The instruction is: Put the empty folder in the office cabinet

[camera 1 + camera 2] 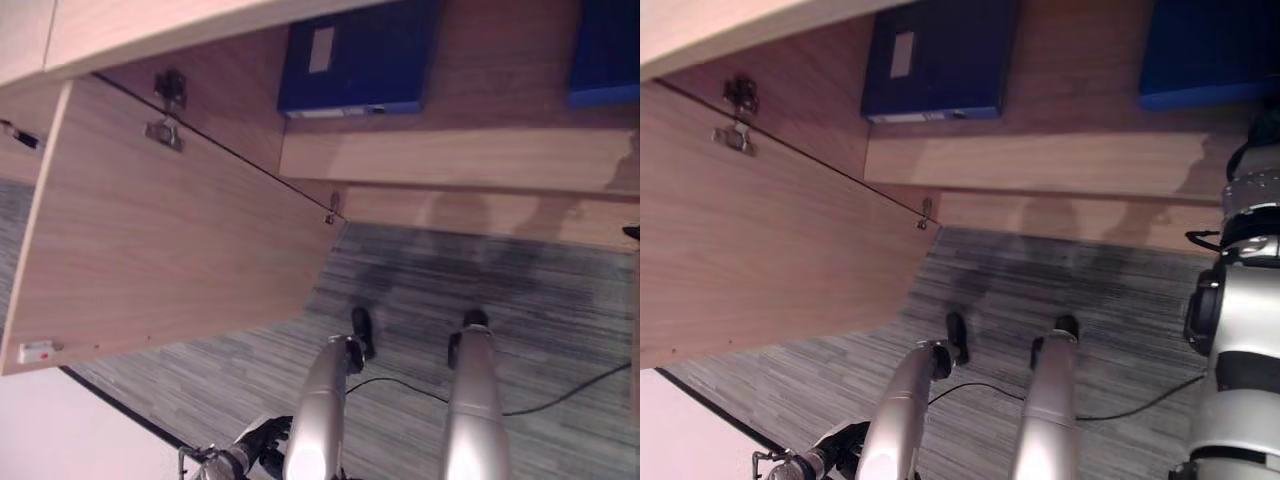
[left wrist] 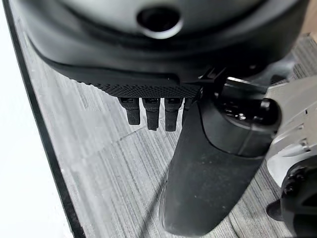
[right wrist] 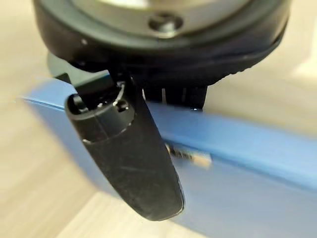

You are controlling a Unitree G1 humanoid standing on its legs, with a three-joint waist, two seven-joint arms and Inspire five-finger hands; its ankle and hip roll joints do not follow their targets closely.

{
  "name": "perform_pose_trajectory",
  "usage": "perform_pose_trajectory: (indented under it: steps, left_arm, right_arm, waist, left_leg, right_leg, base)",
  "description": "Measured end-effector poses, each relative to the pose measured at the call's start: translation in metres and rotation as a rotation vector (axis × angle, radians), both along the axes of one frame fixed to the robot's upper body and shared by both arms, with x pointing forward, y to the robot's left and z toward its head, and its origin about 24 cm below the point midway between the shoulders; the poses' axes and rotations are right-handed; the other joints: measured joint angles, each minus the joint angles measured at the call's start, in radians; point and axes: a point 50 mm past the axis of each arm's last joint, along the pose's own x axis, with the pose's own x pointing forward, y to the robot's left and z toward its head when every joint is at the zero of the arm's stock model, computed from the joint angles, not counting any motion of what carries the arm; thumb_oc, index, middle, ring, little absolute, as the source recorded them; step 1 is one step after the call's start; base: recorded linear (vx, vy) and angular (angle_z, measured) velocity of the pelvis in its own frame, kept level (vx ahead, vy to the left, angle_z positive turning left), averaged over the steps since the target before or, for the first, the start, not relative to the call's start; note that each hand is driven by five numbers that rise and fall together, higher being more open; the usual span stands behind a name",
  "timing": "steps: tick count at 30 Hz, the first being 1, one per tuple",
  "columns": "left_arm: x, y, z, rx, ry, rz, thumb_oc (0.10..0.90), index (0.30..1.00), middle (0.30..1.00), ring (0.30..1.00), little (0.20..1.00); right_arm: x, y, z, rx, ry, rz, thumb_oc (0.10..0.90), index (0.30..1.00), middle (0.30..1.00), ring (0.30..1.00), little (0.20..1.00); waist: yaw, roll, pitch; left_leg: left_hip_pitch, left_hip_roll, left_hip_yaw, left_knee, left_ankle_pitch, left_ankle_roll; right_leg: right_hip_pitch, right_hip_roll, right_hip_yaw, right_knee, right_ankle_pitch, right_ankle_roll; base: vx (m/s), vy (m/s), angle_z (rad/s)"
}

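placing a folder (image 3: pixel 257 163) on the cabinet (image 1: pixel 460 160) shelf, right hand (image 3: pixel 129 148) against it.
fingers relaxed, gripping nothing; withdrawing carelessly could drag it off the edge. left hand (image 2: pixel 208 163) hangs released over carpet. eye views add a second folder (image 1: pixel 355 60) at 12 o'clock and the open door (image 1: pixel 170 230).

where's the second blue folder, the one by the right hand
It lies on the cabinet shelf at upper right of the eye views, right of the other folder: blue folder, right hand against it.
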Motion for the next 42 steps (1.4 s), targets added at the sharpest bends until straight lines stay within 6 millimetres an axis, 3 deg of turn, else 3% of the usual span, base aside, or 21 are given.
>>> perform_pose_trajectory:
  steps: [6,9,15,19,23,29,32,33,37,42]
  left_arm:
    - [0.031,0.002,0.012,0.041,-0.096,0.029,0.8,0.9,0.9,0.9,0.9]
    - [0.041,-0.004,0.013,0.042,-0.115,0.03,0.8,0.9,0.9,0.9,0.9]
    - [0.024,0.003,0.003,0.092,-0.048,0.049,0.8,0.9,0.9,0.9,0.9]
    - [0.02,0.005,0.0,0.113,-0.027,0.048,0.8,0.9,0.9,0.9,0.9]
    - [0.015,0.001,-0.006,0.117,0.005,0.07,0.8,0.9,0.9,0.9,0.9]
    - [0.006,0.002,-0.011,0.134,0.04,0.084,0.8,0.9,0.9,0.9,0.9]
    - [0.003,-0.001,-0.014,0.133,0.059,0.084,0.8,0.9,0.9,0.9,0.9]
    - [-0.002,-0.001,-0.017,0.146,0.081,0.075,0.8,0.9,0.9,0.9,0.9]
    - [-0.015,-0.003,-0.022,0.149,0.12,0.076,0.8,0.9,0.9,0.9,0.9]
    - [-0.023,0.001,-0.024,0.153,0.147,0.105,0.8,0.9,0.9,0.9,0.9]
  right_arm:
    - [0.0,0.0,-0.021,0.026,0.256,0.003,0.8,0.9,0.9,0.9,0.9]
    - [-0.002,-0.001,-0.039,0.061,0.37,0.005,0.8,0.9,0.9,0.9,0.9]
    - [-0.002,0.002,-0.066,0.09,0.502,0.0,0.8,0.9,0.9,0.9,0.9]
    - [0.004,0.014,-0.096,0.137,0.575,0.03,0.8,0.9,0.9,0.9,0.9]
    - [0.006,0.026,-0.132,0.171,0.654,0.047,0.8,0.9,0.9,0.9,0.9]
    - [0.008,0.037,-0.151,0.2,0.682,0.056,0.8,0.9,0.9,0.9,0.9]
    - [0.005,0.042,-0.173,0.216,0.736,0.065,0.8,0.9,0.9,0.9,0.9]
    - [-0.001,0.044,-0.19,0.24,0.772,0.069,0.8,0.9,0.9,0.9,0.9]
    - [-0.014,0.048,-0.227,0.234,0.876,0.077,0.8,0.9,0.9,0.9,0.9]
    - [-0.015,0.051,-0.234,0.195,0.888,0.097,0.8,0.9,0.9,0.9,0.9]
  waist:
    - [-0.029,-0.045,0.005]
    - [-0.029,-0.069,0.001]
    - [-0.027,-0.085,-0.002]
    - [-0.026,-0.112,-0.02]
    - [-0.027,-0.119,-0.046]
    - [-0.026,-0.119,-0.064]
    - [-0.023,-0.119,-0.081]
    - [-0.021,-0.122,-0.105]
    - [-0.021,-0.127,-0.148]
    - [-0.028,-0.133,-0.16]
  left_leg:
    - [0.066,-0.001,-0.006,-0.029,0.02,0.011]
    - [0.111,0.007,-0.009,-0.06,0.031,-0.002]
    - [0.226,0.013,-0.011,-0.145,0.047,-0.006]
    - [0.288,0.012,-0.005,-0.221,0.076,-0.007]
    - [0.345,0.013,-0.007,-0.303,0.112,-0.007]
    - [0.401,0.01,-0.008,-0.403,0.163,-0.003]
    - [0.437,0.012,-0.015,-0.439,0.177,-0.002]
    - [0.458,0.011,-0.018,-0.461,0.181,0.003]
    - [0.512,0.009,-0.028,-0.514,0.198,0.004]
    - [0.535,0.008,-0.031,-0.549,0.212,0.009]
  right_leg:
    - [0.077,-0.008,-0.025,-0.04,0.043,0.004]
    - [0.128,-0.005,-0.04,-0.073,0.056,-0.013]
    - [0.25,0.0,-0.065,-0.157,0.068,-0.014]
    - [0.307,0.007,-0.069,-0.219,0.088,-0.01]
    - [0.367,0.011,-0.089,-0.296,0.116,-0.008]
    - [0.418,0.014,-0.106,-0.371,0.154,-0.009]
    - [0.46,0.016,-0.118,-0.401,0.161,-0.008]
    - [0.481,0.017,-0.124,-0.418,0.16,-0.005]
    - [0.544,0.016,-0.144,-0.468,0.172,-0.001]
    - [0.574,0.016,-0.154,-0.508,0.189,0.005]
  base:
    - [0.03,-0.037,0.01]
    - [0.04,-0.026,-0.02]
    - [0.04,-0.007,0.0]
    - [0.05,0.003,-0.03]
    - [0.01,0.0,0.0]
    - [0.03,0.0,0.03]
    - [0.07,-0.005,0.08]
    - [0.08,0.003,0.07]
    - [0.07,0.002,0.1]
    - [0.05,0.017,0.02]
